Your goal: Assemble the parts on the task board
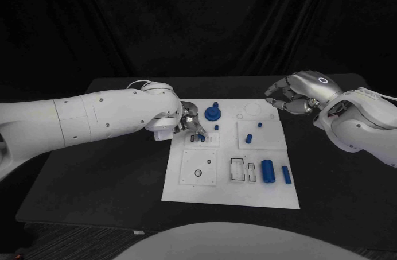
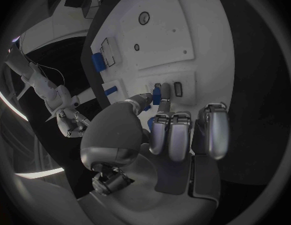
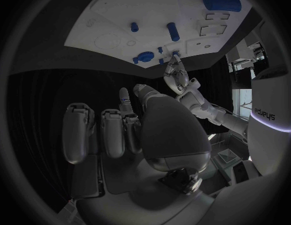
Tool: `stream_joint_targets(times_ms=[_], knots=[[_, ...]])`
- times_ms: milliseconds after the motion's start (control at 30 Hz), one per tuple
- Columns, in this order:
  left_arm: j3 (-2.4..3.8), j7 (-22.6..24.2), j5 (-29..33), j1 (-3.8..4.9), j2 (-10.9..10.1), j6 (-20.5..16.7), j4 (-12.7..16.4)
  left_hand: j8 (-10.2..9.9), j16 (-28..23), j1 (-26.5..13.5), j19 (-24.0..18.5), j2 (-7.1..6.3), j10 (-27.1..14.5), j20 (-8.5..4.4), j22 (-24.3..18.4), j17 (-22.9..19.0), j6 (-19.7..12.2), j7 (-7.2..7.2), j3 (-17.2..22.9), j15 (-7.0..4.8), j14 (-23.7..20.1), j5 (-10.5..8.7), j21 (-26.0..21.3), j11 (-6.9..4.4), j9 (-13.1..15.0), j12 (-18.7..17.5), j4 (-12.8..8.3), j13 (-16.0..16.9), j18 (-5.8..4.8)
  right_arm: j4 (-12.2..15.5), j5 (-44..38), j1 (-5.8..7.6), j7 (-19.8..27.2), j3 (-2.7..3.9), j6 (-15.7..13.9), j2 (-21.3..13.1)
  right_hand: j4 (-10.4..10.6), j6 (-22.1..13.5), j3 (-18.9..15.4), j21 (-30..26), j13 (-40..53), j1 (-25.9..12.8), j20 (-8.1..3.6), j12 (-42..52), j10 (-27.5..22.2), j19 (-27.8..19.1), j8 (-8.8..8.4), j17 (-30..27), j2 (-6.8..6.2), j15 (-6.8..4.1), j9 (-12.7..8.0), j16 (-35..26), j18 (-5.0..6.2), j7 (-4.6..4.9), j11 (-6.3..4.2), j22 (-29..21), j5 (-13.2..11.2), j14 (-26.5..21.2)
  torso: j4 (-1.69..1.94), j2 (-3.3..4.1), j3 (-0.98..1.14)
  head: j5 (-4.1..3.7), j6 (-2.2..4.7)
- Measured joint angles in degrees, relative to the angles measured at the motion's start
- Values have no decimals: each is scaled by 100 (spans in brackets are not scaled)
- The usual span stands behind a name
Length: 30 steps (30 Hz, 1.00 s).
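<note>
Fingers point(image 2: 159, 96) of the left hand point(image 1: 187, 124) are pinched on a small blue part point(image 2: 157, 95) over the task board point(image 1: 273, 194); the right hand point(image 1: 291, 96) is held curled, empty, well apart.

L robot hand point(image 1: 189, 124) mostly hidden behind its own wrist in head view; fingertip contact w/ small blue part point(image 2: 157, 96) couldn't be judged. Task board point(image 1: 186, 188) upper-left corner covered by L arm. Slot contents too small to tell.
</note>
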Motion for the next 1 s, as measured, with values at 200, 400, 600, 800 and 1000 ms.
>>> stream_joint_targets(times_ms=[200, 400, 600, 800, 1000], knots=[[0, -2, 0, 0, -34, 33, 5, -23, 0, 0, 0, 0, 0, 0, 0, 0, -1, 0, 0, 0, 0, -1, -24, 0, 5, 0, 0, 0, 0, -1, 0, -1, -3, 0, 9, -1, 0, 0, 0, 0, 0, 0, 0, 0, 0, 0, 0, 0, 0, 0, 0, 0, 0, 0, 0, 0, 0, 0, 1, -2, 1, 2, 0], [1, -6, 0, 0, -45, 67, 6, -28, 0, -8, 0, -8, 0, 0, 0, 0, -1, 1, 0, 0, 0, -5, -24, 0, 7, 0, 0, 0, -1, -6, 0, -5, -9, 0, 18, 4, 0, 0, 0, 0, 0, 0, 0, 0, 0, 0, 0, 0, 0, 0, 0, 0, 0, 0, 0, 0, 0, 0, 1, -3, 1, 2, 0], [5, -9, 0, 0, -35, 126, 3, -28, 0, -8, -20, -8, 0, 20, 0, 0, -2, 2, -1, 0, 0, -5, -23, 0, 20, 0, 1, 0, -1, -11, 0, -8, -19, 0, 26, 10, 0, 0, 0, 0, 5, 0, 0, 0, 0, 0, 0, 0, 0, 0, 0, 0, 0, 0, 0, 0, 0, 0, 4, -2, 0, 2, 0], [7, -6, 2, 0, -32, 146, -2, -28, 0, -8, -20, -8, 13, 20, -1, 0, -9, 9, 0, 0, 0, -5, -50, 13, 21, 0, 0, 0, -1, -13, 0, -10, -26, 0, 32, 10, 0, 0, 0, 0, 4, 0, 0, 0, 0, 0, 0, 0, 0, 0, 0, 0, 0, 0, 0, -1, 0, 0, 5, -1, -1, -3, 0], [8, -1, 2, -3, -24, 147, -4, -28, 0, -8, -20, -8, 18, 20, -1, 0, -10, 10, 15, 0, 0, -6, -56, 18, 25, 0, -16, 0, -1, -13, 0, -11, -31, 0, 34, 10, -16, 0, 15, 0, 3, 0, 0, 0, 0, 0, 0, 0, 0, 0, 0, 0, 0, 0, 0, 4, 0, 0, 4, -1, -1, 4, 0]])
